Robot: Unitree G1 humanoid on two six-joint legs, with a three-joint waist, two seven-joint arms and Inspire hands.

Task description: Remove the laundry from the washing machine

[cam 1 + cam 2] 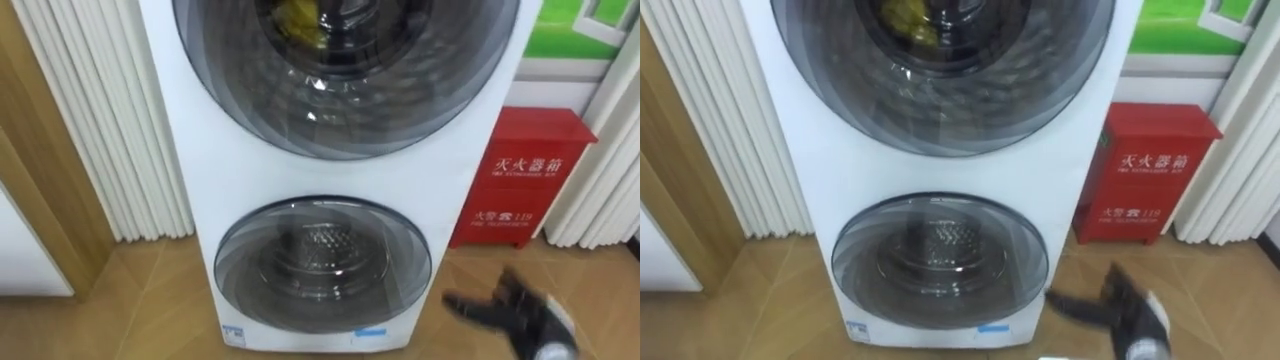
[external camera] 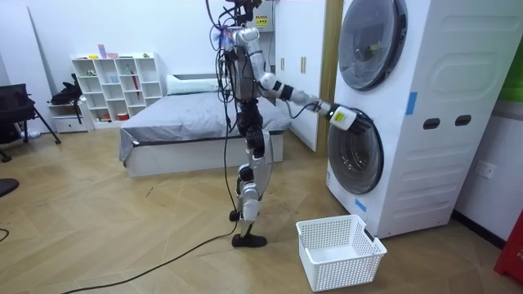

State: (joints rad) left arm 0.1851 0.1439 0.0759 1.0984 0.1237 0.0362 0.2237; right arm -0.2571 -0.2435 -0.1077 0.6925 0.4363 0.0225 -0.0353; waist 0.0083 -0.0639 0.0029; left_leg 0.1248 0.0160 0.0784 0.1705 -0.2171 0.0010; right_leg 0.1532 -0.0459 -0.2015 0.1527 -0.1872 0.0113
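Note:
A white stacked washing machine [image 1: 250,150] fills the middle of the eye views, with two round glass doors, both closed. Behind the upper door [image 1: 345,70] lies a yellow cloth [image 1: 300,25]. The lower door [image 1: 322,262] shows a bare metal drum. My right hand [image 1: 515,310] hangs low to the right of the lower door, fingers spread, open and holding nothing. In the room view I stand facing the machine [image 2: 425,122] with that arm stretched out, the hand [image 2: 347,119] near the lower door's upper edge.
A red fire-extinguisher box [image 1: 520,175] stands on the floor right of the machine, with white curtains on both sides. A white laundry basket [image 2: 339,249] sits on the wooden floor in front of the machine. A bed [image 2: 188,122] is behind me.

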